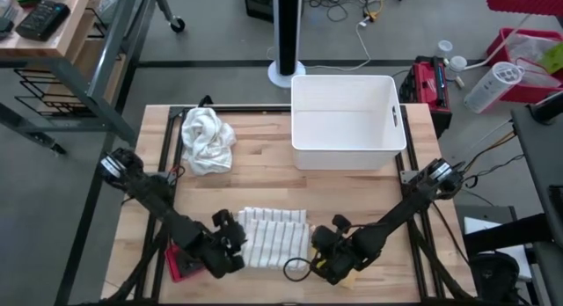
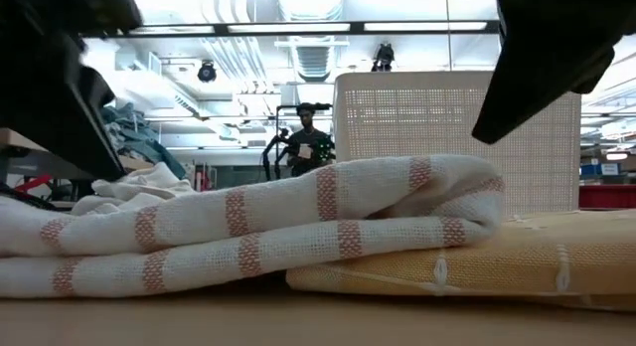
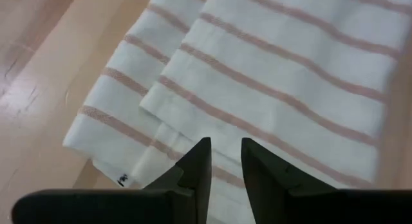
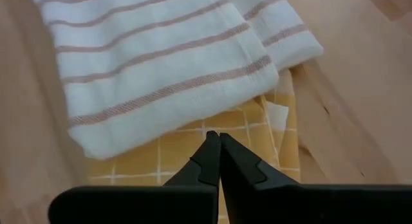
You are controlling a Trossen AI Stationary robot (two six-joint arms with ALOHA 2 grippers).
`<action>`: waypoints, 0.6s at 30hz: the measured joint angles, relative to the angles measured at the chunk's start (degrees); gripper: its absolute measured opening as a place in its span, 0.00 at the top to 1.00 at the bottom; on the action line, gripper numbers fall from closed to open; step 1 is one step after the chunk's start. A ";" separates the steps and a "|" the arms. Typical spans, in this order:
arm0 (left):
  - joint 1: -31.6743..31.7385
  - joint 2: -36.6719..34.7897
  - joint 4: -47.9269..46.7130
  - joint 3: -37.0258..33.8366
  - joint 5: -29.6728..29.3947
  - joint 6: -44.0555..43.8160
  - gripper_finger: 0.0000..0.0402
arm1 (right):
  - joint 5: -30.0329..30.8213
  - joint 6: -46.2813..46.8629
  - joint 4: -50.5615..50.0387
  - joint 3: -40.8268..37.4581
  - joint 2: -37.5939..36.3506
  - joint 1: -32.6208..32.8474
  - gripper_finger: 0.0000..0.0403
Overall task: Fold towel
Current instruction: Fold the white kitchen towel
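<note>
The wooden desk [image 1: 264,178] carries everything here, its planks pale and bare between the things on it. At its far side stands a white bin [image 1: 347,121] with a slot handle in its right wall; in the low view its perforated wall rises behind the cloth. To the left of the bin, well apart from it, lies a crumpled white cloth [image 1: 207,140].

The striped towel [image 1: 273,238] lies near the front edge of the desk, between the two arms. It is white with thin reddish-pink stripes and is folded over on itself: the low view shows two thick layers with a rounded fold at the right end, and the left wrist view shows an upper layer set back from the lower one, so stepped edges show. A small dark tag sits at one corner; no writing on it can be read.

Under the towel's right end lies a yellow cloth [image 4: 193,150] with a white grid pattern, partly covered by it.

The left pincer [image 3: 225,153] hovers over the towel's left edge, its jaws a narrow gap apart and holding nothing. The right pincer [image 4: 219,143] is over the yellow cloth just beside the towel's edge, jaws pressed fully together, empty.
</note>
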 joint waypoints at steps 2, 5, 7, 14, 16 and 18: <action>-1.42 -0.06 0.01 0.00 -0.51 0.23 0.81 | 0.05 -0.02 -0.09 -0.33 0.09 0.01 1.00; -3.22 -0.06 0.00 -0.19 -1.30 -0.27 0.81 | 0.16 -2.04 -0.13 -1.00 0.27 0.11 1.00; -4.40 0.01 -0.08 -0.53 -3.40 -0.77 0.81 | 0.58 -2.92 -0.22 -1.26 0.30 0.11 1.00; -4.88 -0.17 -0.95 -0.50 -6.74 0.50 0.81 | 0.63 -7.65 -0.51 -1.30 0.30 0.11 1.00; -4.45 -0.17 -1.25 -0.50 -6.72 0.79 0.81 | 0.66 -8.64 -0.48 -1.30 0.30 0.11 1.00; -4.14 -0.17 -2.26 -0.52 -7.20 0.89 0.81 | 0.70 -9.20 -0.33 -1.30 0.30 0.11 1.00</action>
